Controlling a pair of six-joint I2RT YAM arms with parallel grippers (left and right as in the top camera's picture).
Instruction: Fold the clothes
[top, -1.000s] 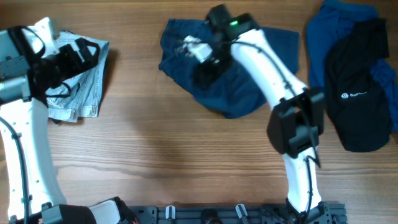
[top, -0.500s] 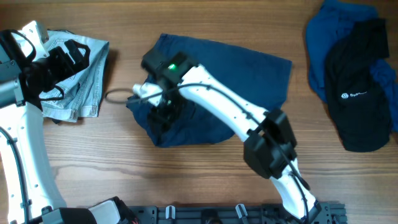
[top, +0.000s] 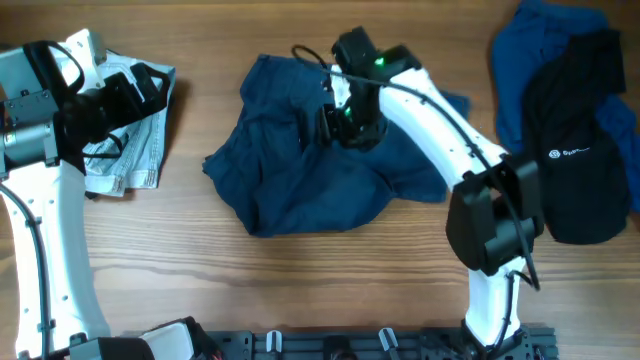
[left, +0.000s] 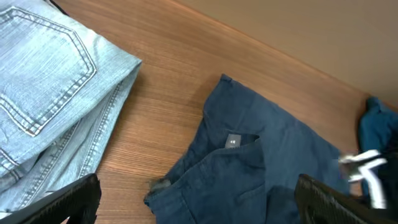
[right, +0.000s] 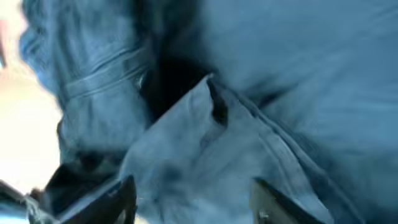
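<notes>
The navy garment (top: 300, 180) lies at the middle of the table, toward the far side. It is rumpled, and its long axis runs from near-left to far-right. Our right gripper (top: 345, 122) sits directly over its far middle, so the cloth lies straight below and spreads mostly to the near and left of it. In the right wrist view the right gripper (right: 193, 193) shows its two fingers (right: 121, 199) standing apart, with a ridge of blue cloth rising between them. The picture is blurred, so we cannot tell whether they pinch that ridge or only straddle it.

Our left gripper (top: 135, 88) hangs wide open over the folded light jeans (top: 125, 145) at the far left, well apart from the navy piece. From its wrist view the left gripper (left: 198, 186) sees the navy garment (left: 261, 168) off to the right and the jeans (left: 56, 99) to the left. The right arm is clearly the nearer one for any fold. A pile of blue and black clothes (top: 570, 130) waits at the far right.

Half a second ago the right gripper was at the garment's left edge and the cloth lay flatter, with a straight far edge. Now the gripper is back at the far middle and the cloth has bunched. Against a second ago, the whole garment sits further left. The left arm has scarcely moved.
</notes>
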